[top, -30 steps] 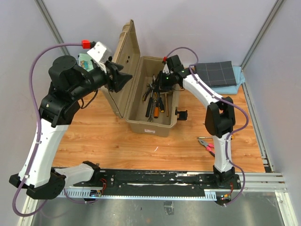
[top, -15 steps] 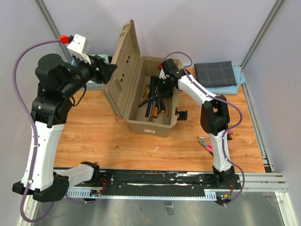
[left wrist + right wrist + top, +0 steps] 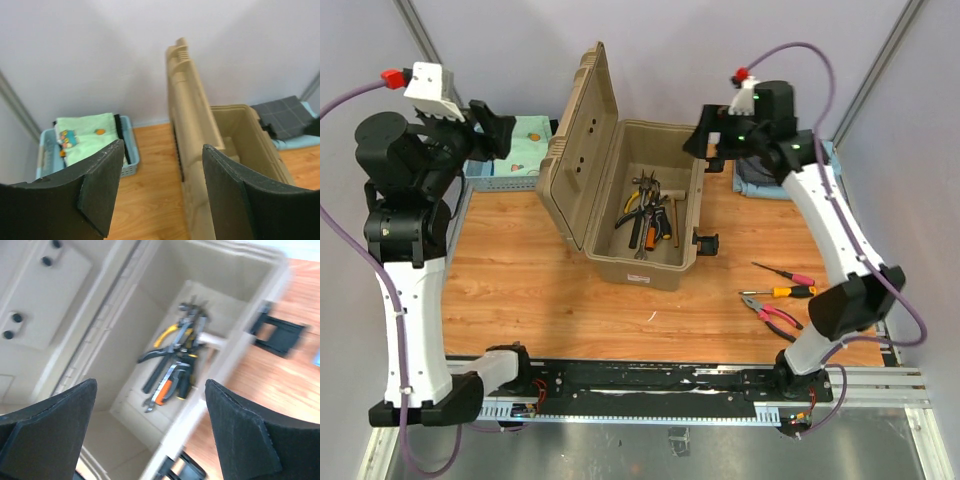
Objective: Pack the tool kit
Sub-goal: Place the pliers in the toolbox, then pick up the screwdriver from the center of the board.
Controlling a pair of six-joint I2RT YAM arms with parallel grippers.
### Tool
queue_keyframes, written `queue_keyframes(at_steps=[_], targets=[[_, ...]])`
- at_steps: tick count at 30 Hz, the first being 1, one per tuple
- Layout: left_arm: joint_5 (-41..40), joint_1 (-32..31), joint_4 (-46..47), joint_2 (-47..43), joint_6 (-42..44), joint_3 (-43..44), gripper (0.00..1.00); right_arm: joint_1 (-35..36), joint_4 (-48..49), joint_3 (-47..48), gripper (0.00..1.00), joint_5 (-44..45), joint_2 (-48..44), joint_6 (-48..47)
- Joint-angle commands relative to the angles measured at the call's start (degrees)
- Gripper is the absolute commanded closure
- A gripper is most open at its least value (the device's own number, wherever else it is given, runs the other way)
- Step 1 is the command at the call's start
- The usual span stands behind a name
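Note:
The tan toolbox (image 3: 665,262) stands open mid-table, its lid (image 3: 578,150) upright on the left. Pliers and other hand tools (image 3: 648,215) lie in a heap on its floor, also seen from the right wrist as hand tools (image 3: 177,360). My right gripper (image 3: 705,135) hovers open and empty above the box's back right corner; in its wrist view the right gripper (image 3: 150,425) looks down into the box. My left gripper (image 3: 495,130) is open and empty, high and left of the lid (image 3: 187,110); its left gripper (image 3: 162,187) frames the lid's edge and bare wood. Two screwdrivers (image 3: 785,282) and red pliers (image 3: 772,315) lie right of the box.
A blue basket (image 3: 485,178) with green patterned cloth sits at the back left behind my left arm. A folded grey cloth (image 3: 285,117) on a light blue cloth lies at the back right, mostly under my right arm. A black latch (image 3: 706,243) hangs open on the box's right side.
My right gripper opened, rose out of the toolbox and drew back to the right. My left gripper pulled away from the lid, up and to the left. The lid stays upright.

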Motion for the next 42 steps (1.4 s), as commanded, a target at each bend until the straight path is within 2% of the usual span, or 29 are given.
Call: queue_keyframes(at_steps=[1,5,7,12,19,25,31,42], targets=[[7.09,8.65,1.04,2.04,-1.87,-2.15,0.32,-7.63,-3.44,-7.53,0.10,2.80,-4.84,-4.23],[15.28,19.40,0.44,5.25,-5.05,-7.32,0.32,-12.98,-10.65,-12.93,0.10,8.25,-7.73,-9.89],[17.21,21.75,0.19,6.54,-4.20,-10.06,0.32,-15.05,-13.90,-15.82,0.10,11.11,-8.54,-12.00],[18.97,21.94,-1.30,7.73,0.96,-16.62,0.28,-18.21,-20.87,-22.99,0.10,18.96,-9.66,-17.01],[19.32,21.65,-3.55,8.00,5.80,-23.63,0.26,-23.17,-25.64,-31.04,0.10,20.30,-9.96,-19.33],[20.12,20.09,-3.79,7.82,6.14,-25.19,0.26,-25.67,-26.19,-35.27,0.10,22.40,-10.94,-20.93],[21.31,18.95,-3.79,8.62,6.74,-25.25,0.26,-27.16,-22.42,-38.99,0.12,22.82,-11.11,-29.02],[22.60,18.50,-4.49,9.71,7.16,-24.49,0.26,-28.57,-11.23,-46.89,0.26,19.47,-9.45,-36.18]])
